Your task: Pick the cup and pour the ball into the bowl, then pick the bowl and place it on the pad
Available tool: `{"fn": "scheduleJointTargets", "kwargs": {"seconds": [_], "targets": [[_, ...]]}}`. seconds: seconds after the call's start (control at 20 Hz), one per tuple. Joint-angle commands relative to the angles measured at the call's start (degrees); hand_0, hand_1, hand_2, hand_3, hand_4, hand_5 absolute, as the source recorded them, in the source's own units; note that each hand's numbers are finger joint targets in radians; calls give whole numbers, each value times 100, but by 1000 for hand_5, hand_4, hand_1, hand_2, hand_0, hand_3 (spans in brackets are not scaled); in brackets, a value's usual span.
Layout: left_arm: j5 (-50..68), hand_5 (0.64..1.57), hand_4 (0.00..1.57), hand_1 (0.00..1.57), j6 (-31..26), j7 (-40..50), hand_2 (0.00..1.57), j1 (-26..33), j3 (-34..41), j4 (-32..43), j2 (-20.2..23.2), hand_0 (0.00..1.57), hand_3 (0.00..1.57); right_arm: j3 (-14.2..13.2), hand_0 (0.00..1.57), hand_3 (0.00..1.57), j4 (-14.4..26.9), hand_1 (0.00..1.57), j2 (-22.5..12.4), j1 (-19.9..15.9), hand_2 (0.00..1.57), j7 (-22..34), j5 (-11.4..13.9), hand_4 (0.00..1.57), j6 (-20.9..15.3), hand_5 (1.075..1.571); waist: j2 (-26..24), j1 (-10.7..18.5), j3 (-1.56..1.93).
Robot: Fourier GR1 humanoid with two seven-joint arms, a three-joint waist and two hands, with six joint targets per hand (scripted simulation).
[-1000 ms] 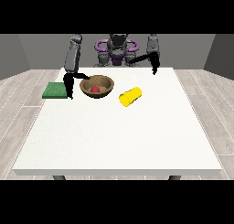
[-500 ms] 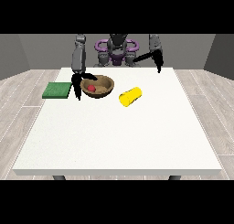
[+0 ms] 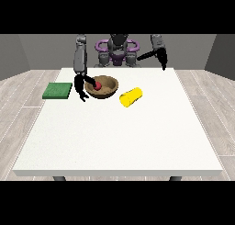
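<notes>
Pour done: ball in bowl near counter's far edge, cup tipped beside it; view-left hand at bowl rim, view-right hand raised, finger states unclear; pad placement left.

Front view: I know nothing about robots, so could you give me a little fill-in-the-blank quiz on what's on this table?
1. The red ball lies inside the ____.
2. The yellow cup lies on its ____ on the white table.
3. The pad at the view's left is coloured ____.
4. The hand at the view's left is beside the brown bowl, while the hand at the view's right holds ____.

Missing words: bowl; side; green; nothing
</notes>
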Motion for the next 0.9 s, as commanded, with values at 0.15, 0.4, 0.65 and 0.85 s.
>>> {"fn": "scheduleJointTargets", "kwargs": {"seconds": [0.15, 0.4, 0.65, 0.85], "targets": [[273, 1569, 0, 0, -308, 113, 0, -96, 213, 5, 206, 0, 0, 272, 1571, 1571, 368, 1571, 24, 80, 1571, 782, 388, 1034, -763, 1551, -57, 125, 113], [332, 1570, 0, 0, -175, 210, 0, -31, 395, 147, 225, 0, 0, 404, 1571, 1571, 236, 1571, -246, -362, 1571, 1468, 499, 1019, -886, 1554, -366, -230, 117], [405, 1571, 0, 0, -1, -349, 0, 417, 773, 858, 408, 0, 0, 597, 1571, 1571, -216, 1571, -200, -745, 1571, 2670, 435, 1046, -730, 1553, -789, -784, 113], [458, 1570, 0, 0, 23, -347, 0, 196, 950, 896, 640, 0, 0, 501, 1571, 1571, -408, 1571, -550, -813, 1571, 2898, 328, 1067, -508, 1552, -721, -903, 115]]}}
